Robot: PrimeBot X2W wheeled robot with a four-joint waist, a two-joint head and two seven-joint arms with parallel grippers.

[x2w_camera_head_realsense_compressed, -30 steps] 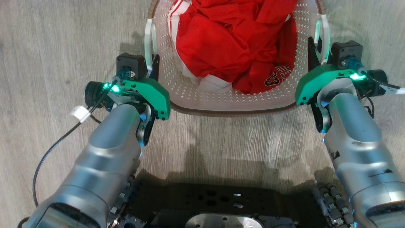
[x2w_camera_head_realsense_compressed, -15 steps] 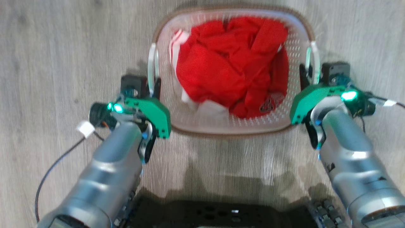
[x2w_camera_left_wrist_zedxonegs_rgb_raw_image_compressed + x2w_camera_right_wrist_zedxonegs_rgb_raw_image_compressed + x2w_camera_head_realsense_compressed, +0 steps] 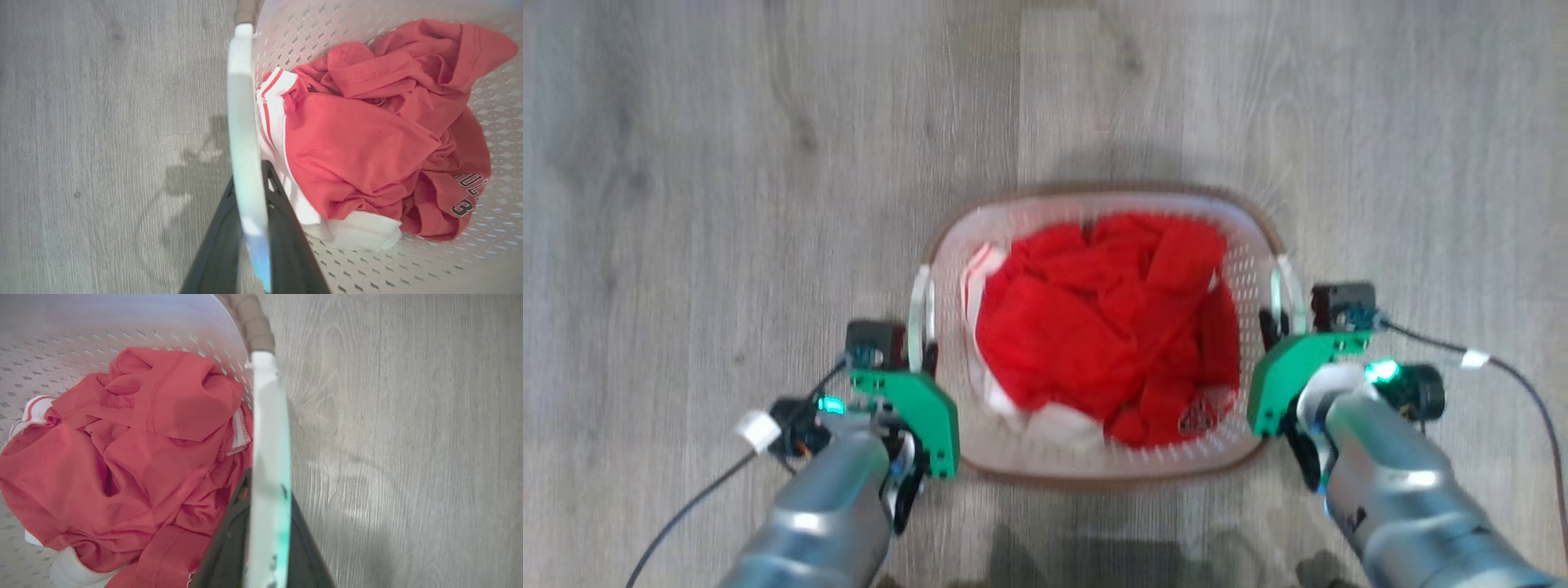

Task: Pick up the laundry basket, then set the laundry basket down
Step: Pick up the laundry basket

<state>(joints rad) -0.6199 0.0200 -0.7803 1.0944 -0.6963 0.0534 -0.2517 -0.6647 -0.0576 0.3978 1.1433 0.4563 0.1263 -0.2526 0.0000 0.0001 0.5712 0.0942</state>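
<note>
Laundry basket: between the arms, over the wood floor, holding red clothes.
Left jaws: squeezing the left handle.
Right jaws: squeezing the right handle.
Do it well: keep both sides level, move slowly.

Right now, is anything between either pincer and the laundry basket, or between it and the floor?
Nothing visible. Left pincer and right pincer are each shut on a side handle of the laundry basket; wood floor surrounds it.
</note>
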